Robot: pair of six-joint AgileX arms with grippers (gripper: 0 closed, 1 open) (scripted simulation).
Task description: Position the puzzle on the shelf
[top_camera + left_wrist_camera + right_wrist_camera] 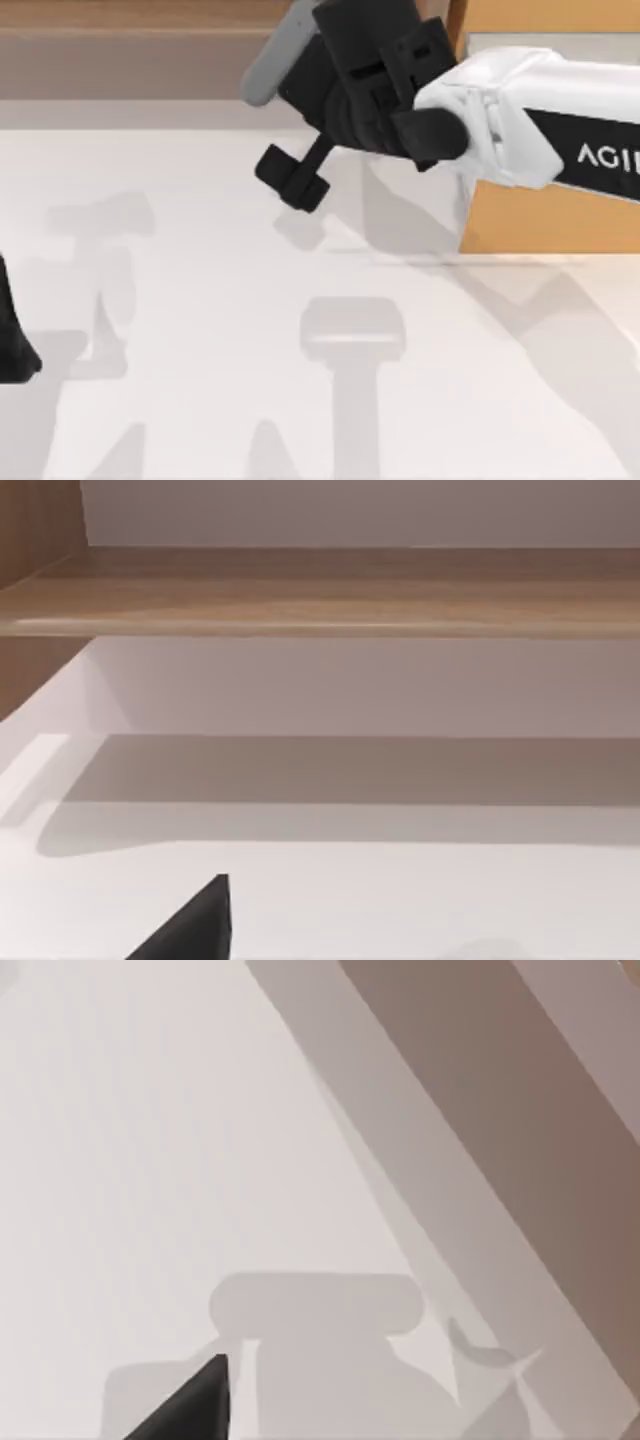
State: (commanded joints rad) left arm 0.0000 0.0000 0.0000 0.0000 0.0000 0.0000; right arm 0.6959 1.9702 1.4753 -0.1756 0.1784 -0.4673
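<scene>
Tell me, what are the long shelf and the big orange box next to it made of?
The shelf looks like light-brown wood with a smooth, slightly shiny finish: faint grain streaks run along its board. The orange cabinet, beneath the right arm, looks like smooth matte wood, but its flat face shows hardly any grain, so that is less sure.

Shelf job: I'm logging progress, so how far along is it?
Done: the right pincer hangs above the table, close in front of the shelf. In hand: it carries nothing. Left: setting the puzzle on a shelf board is unconfirmed. The left arm is parked at the table's left edge.
</scene>
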